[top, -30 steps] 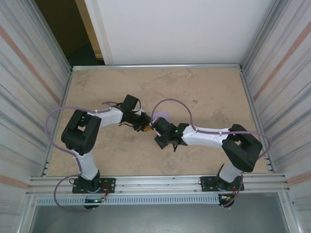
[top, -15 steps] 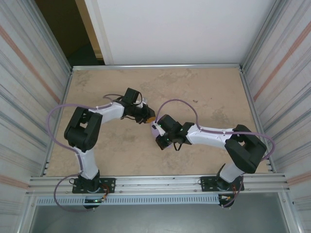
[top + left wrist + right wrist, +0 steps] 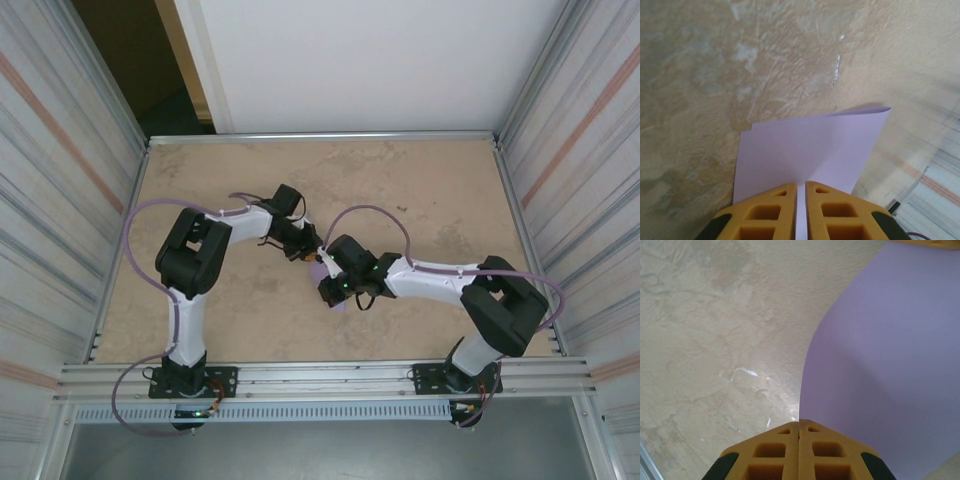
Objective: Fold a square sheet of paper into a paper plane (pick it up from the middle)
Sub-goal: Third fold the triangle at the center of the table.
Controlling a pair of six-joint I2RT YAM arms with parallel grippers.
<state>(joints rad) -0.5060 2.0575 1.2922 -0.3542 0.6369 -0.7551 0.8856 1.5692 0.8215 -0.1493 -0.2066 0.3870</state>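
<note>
**Mia:** What is the left gripper (image 3: 801, 185) doing?

**Tom:** It's closing on the purple sheet of paper (image 3: 810, 145). Look at the bottom middle of its own camera. The two orange fingers (image 3: 775, 202) sit almost together. The paper shows through the thin slit between them.

**Mia:** Where is the paper?

**Tom:** In the view from above it is in the middle of the table (image 3: 450, 190), right between the two arms. In the left wrist view it spreads from the fingers toward the upper right. Its far edge looks doubled over, like a fold. I can't tell if it touches the table.

**Mia:** And the right gripper (image 3: 799, 424)?

**Tom:** Pressed tight shut on the paper. At the bottom middle of its camera the tips meet with no gap. The paper starts right there and swoops up to the top right corner. It bends like a slide.

**Mia:** So what's the job now?

**Tom:** Making a neat fold, I'd guess. Both should hold firm but pull gently, so nothing rips or slips. Line up the edges first. Then lay it flat and press the crease.

**Mia:** What could go wrong?

**Tom:** The paper is floppy. If one arm tugs faster, the fold goes crooked.
</note>
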